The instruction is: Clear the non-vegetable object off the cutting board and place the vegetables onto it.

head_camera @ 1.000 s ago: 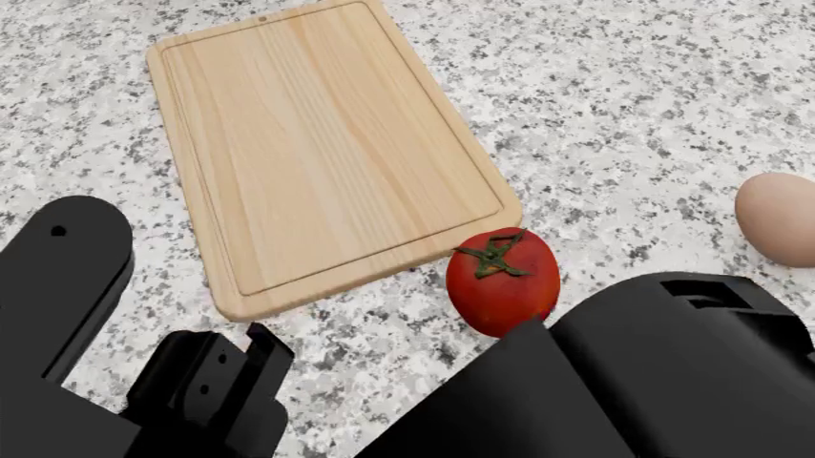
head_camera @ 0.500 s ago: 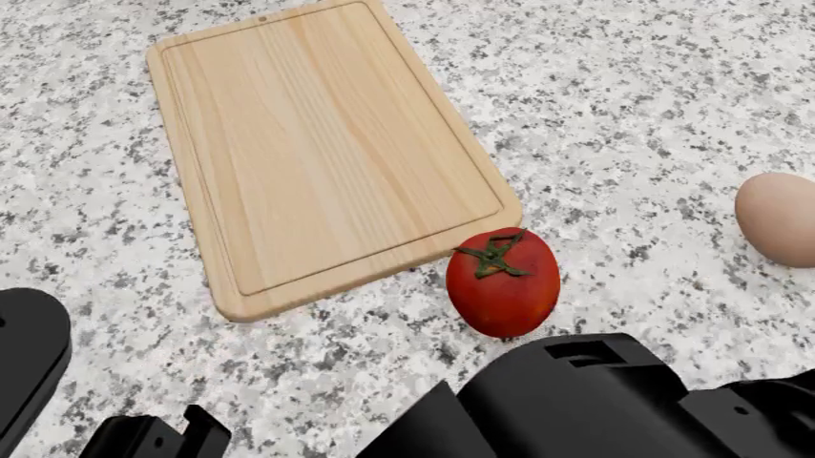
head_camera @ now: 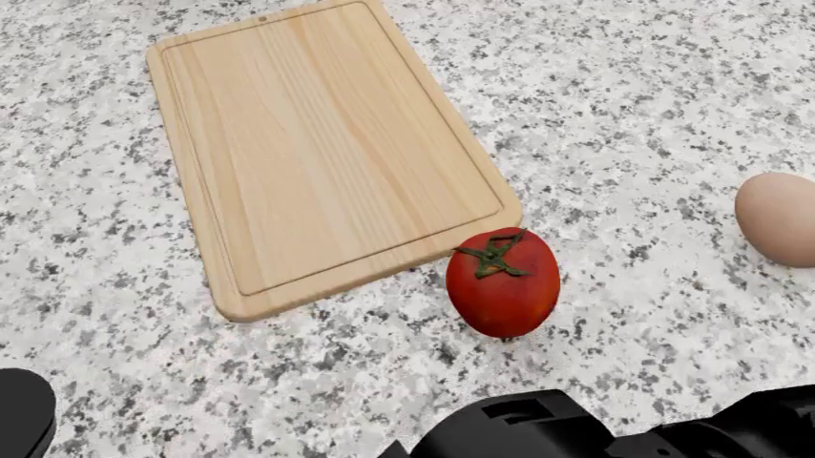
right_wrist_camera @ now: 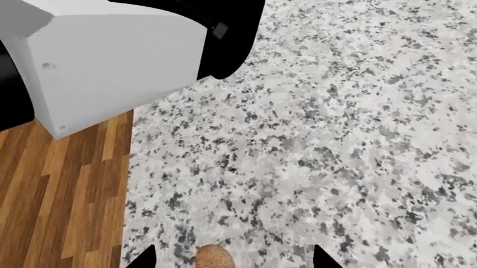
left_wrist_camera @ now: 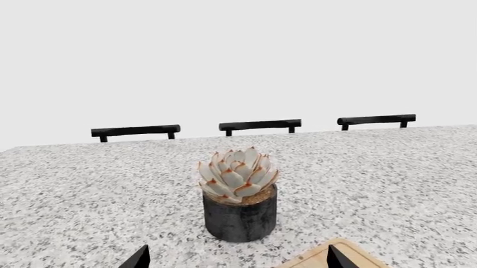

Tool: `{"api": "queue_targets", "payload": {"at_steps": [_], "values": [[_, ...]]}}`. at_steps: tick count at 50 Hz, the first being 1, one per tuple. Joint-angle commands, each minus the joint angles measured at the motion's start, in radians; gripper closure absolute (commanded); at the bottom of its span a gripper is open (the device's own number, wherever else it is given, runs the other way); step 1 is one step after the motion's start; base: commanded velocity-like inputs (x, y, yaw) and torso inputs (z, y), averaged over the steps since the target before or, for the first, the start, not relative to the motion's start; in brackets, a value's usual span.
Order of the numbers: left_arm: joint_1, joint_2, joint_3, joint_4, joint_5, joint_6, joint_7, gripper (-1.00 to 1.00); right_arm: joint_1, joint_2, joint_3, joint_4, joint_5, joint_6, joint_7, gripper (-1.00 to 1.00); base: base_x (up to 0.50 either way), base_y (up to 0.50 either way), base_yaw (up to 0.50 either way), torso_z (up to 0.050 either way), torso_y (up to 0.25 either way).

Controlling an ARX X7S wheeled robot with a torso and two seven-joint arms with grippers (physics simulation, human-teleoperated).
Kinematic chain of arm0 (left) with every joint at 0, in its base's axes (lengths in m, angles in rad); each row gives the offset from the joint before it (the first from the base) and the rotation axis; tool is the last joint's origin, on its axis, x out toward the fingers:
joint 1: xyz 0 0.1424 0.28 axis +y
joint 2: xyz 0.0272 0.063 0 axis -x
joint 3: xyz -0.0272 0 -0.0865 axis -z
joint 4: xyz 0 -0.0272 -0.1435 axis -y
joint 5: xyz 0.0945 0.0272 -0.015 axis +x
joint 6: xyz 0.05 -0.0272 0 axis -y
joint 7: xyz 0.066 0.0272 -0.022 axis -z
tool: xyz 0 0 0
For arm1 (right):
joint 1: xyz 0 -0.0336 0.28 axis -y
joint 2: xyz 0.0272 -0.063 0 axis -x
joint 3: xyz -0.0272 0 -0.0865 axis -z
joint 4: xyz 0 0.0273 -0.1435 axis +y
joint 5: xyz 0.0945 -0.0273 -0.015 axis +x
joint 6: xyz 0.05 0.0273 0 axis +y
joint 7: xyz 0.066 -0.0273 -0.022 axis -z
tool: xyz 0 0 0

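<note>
Cutting board (head_camera: 334, 153): light wood, rounded corners, a thin groove just inside its edge; it lies flat on the speckled granite desk (head_camera: 637, 105) with nothing on its face. One corner (left_wrist_camera: 339, 254) also shows in the left wrist view.
Tomato (head_camera: 502, 281): glossy red with a green stem star, standing on the desk just off the board's near right corner, very close to the edge but not on the wood.
Egg-like object (head_camera: 778, 218): pale beige-tan and smooth, on the desk well to the right of the tomato, off the board and cut by the head view's right edge.
Mushroom (right_wrist_camera: 213, 257): only a small tan-brown rounded cap shows, at the edge of the right wrist view, on the granite between the right hand's two dark fingertips.
Right hand (right_wrist_camera: 234, 258): fingertips set apart, one on each side of the cap, not touching it as far as I can see.
Left hand (left_wrist_camera: 236, 258): just two dark fingertips (left_wrist_camera: 139, 258) in view, spread wide, nothing between them.
Succulent (left_wrist_camera: 238, 193): a pale rosette with reddish tips in a dark round pot, standing on the desk beyond the left hand, near the board's corner.
Chairs (left_wrist_camera: 260, 125): three black backrests line the far edge of the desk.
Robot body (right_wrist_camera: 111, 61): a white block with black parts, above a wooden floor (right_wrist_camera: 60, 201) beside the desk.
</note>
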Motion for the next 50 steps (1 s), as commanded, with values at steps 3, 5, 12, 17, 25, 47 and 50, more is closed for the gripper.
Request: {"api": "queue_targets", "payload": {"at_steps": [3, 5, 12, 17, 25, 47, 50], "values": [[0.013, -0.008, -0.006, 0.003, -0.005, 0.009, -0.003, -1.0, -0.04, -0.03, -0.027, 0.003, -0.025, -0.005, -0.007, -1.0, 0.0, 0.0, 0.0, 0.0, 0.0], [0.013, -0.008, -0.006, 0.002, -0.005, 0.01, -0.004, -1.0, -0.048, -0.035, -0.033, 0.006, -0.034, -0.002, -0.011, -1.0, 0.0, 0.0, 0.0, 0.0, 0.0], [0.009, -0.006, 0.003, -0.005, -0.001, 0.018, -0.001, -1.0, -0.076, -0.051, -0.05, 0.025, -0.065, 0.006, -0.031, -1.0, 0.0, 0.0, 0.0, 0.0, 0.0], [0.009, -0.009, 0.002, -0.004, -0.003, 0.019, -0.002, -1.0, -0.091, -0.064, -0.061, 0.026, -0.079, 0.005, -0.032, -1.0, 0.0, 0.0, 0.0, 0.0, 0.0], [0.023, -0.015, -0.008, 0.004, -0.014, 0.019, -0.011, -1.0, -0.127, -0.073, -0.081, 0.031, -0.104, 0.002, -0.038, -1.0, 0.0, 0.0, 0.0, 0.0, 0.0], [0.047, -0.026, -0.019, 0.013, -0.021, 0.036, -0.017, -1.0, -0.197, -0.07, -0.121, 0.024, -0.142, -0.004, -0.037, -1.0, 0.0, 0.0, 0.0, 0.0, 0.0], [0.048, -0.026, -0.02, 0.01, -0.021, 0.04, -0.017, -1.0, -0.214, -0.065, -0.131, 0.023, -0.153, -0.002, -0.041, -1.0, 0.0, 0.0, 0.0, 0.0, 0.0]]}}
